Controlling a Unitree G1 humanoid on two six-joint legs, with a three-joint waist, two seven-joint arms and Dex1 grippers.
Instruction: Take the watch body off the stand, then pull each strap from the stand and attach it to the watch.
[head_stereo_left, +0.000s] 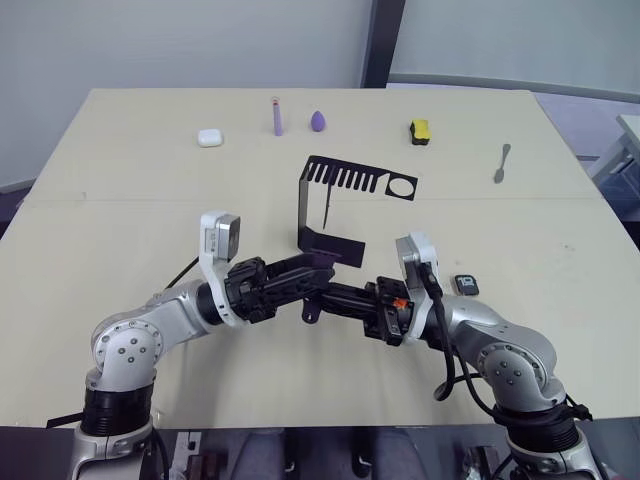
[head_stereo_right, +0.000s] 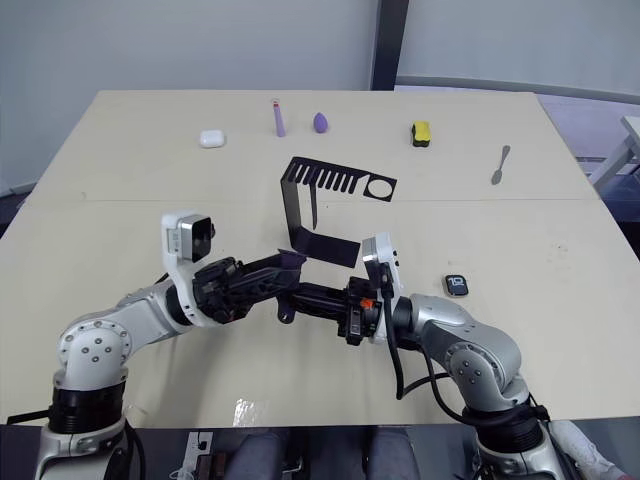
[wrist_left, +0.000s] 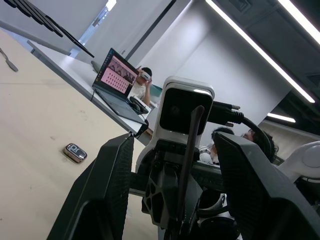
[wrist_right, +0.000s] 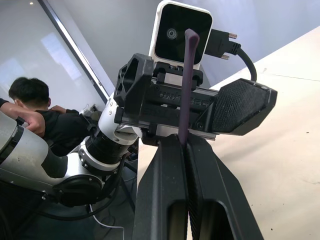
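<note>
My right gripper (wrist_right: 186, 142) is shut on a dark purple strap (wrist_right: 187, 75) that stands upright across its fingertips. My left gripper (head_stereo_left: 303, 277) faces it tip to tip over the table in front of the stand; its fingers (wrist_left: 107, 185) are spread open on either side of the strap without touching it. The black stand (head_stereo_left: 345, 178) sits mid-table, with a second thin dark strap (head_stereo_left: 327, 207) hanging from its top arm. The watch body (head_stereo_left: 466, 284) lies flat on the table to the right of my right wrist, apart from both grippers.
Along the far side of the table lie a white earbud case (head_stereo_left: 208, 137), a purple stick (head_stereo_left: 276, 115), a purple teardrop piece (head_stereo_left: 318, 122), a yellow-and-black block (head_stereo_left: 420, 131) and a spoon (head_stereo_left: 501, 163). People sit off to the side of the table by a laptop (wrist_left: 117, 82).
</note>
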